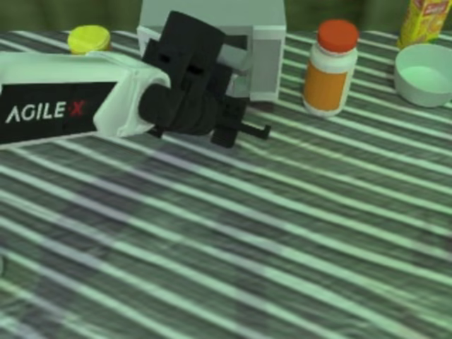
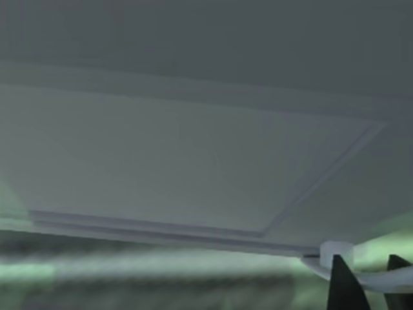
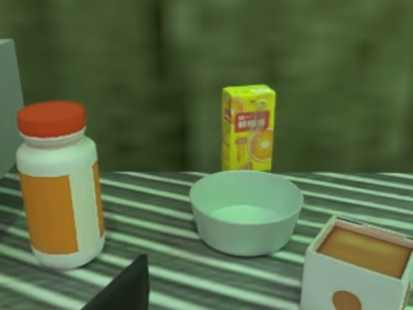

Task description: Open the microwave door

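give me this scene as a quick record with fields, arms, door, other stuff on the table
left claw: at the microwave front, low by the door
door state: looks closed or barely ajar, hard to tell
right arm: not seen in the top view
bottle: white, red cap, right of the microwave
bowl: pale, right of the bottle
yellow carton: behind the bowl
open box: near the right wrist camera
yellow lid: left of the microwave
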Robot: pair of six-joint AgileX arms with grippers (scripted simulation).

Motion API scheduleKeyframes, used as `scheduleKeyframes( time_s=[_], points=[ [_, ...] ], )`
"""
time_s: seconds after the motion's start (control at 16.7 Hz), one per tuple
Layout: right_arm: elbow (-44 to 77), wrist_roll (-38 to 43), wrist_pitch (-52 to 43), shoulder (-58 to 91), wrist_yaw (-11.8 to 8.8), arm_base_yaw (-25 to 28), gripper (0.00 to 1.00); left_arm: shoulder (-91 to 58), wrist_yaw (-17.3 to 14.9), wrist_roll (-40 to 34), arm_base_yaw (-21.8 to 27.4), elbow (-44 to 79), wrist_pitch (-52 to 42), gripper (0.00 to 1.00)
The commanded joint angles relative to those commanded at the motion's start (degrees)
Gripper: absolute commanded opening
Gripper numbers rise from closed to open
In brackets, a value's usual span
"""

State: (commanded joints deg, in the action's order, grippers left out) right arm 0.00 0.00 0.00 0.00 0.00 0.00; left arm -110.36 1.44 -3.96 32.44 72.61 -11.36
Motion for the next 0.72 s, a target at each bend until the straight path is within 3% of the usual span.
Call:
scheduleKeyframes(
  time_s=[0.72],
  points=[
    [0.00, 0.00, 0.00, 0.00, 0.00, 0.00, 1.00, 0.82, -1.61, 1.43, -0.38, -1.06, 0.30, 0.00]
  ],
)
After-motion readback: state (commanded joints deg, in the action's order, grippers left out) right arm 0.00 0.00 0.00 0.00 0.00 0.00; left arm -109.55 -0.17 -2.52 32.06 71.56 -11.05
